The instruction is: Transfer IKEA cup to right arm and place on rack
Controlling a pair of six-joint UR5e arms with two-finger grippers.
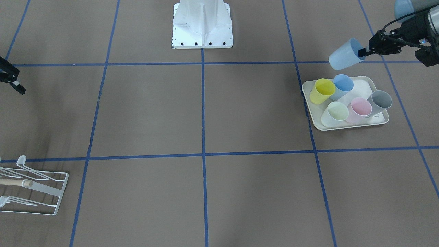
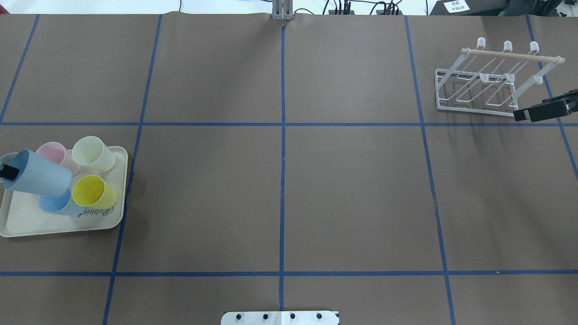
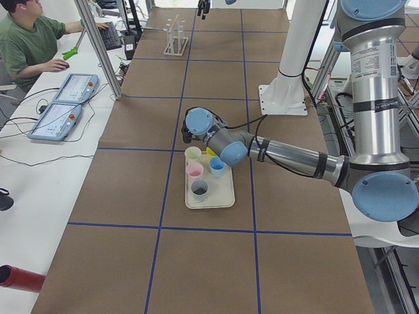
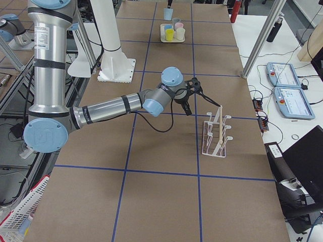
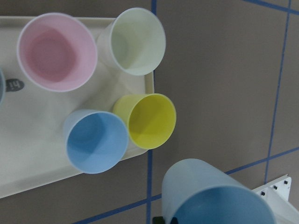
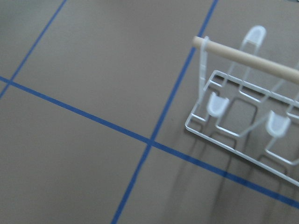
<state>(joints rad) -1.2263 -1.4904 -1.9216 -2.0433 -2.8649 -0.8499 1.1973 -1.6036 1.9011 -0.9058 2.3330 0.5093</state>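
Note:
A light-blue IKEA cup point(image 1: 344, 55) hangs tilted above the cream tray point(image 1: 343, 127), and my left gripper point(image 1: 363, 52) is shut on its rim. From overhead the same cup point(image 2: 39, 174) covers part of the tray point(image 2: 58, 225), and in the left wrist view it point(image 5: 212, 196) fills the bottom edge. The white wire rack point(image 2: 492, 83) with its wooden dowel stands at the far right. My right gripper point(image 2: 524, 115) hovers just beside the rack, open and holding nothing. The rack point(image 6: 243, 116) also shows in the right wrist view.
On the tray stand a yellow cup point(image 1: 322, 90), a blue cup point(image 1: 342, 85), a pale green cup point(image 1: 336, 113), a pink cup point(image 1: 359, 109) and a grey cup point(image 1: 380, 100). The white robot base point(image 1: 202, 25) sits at the table's middle edge. A person point(image 3: 29, 39) sits at a side desk.

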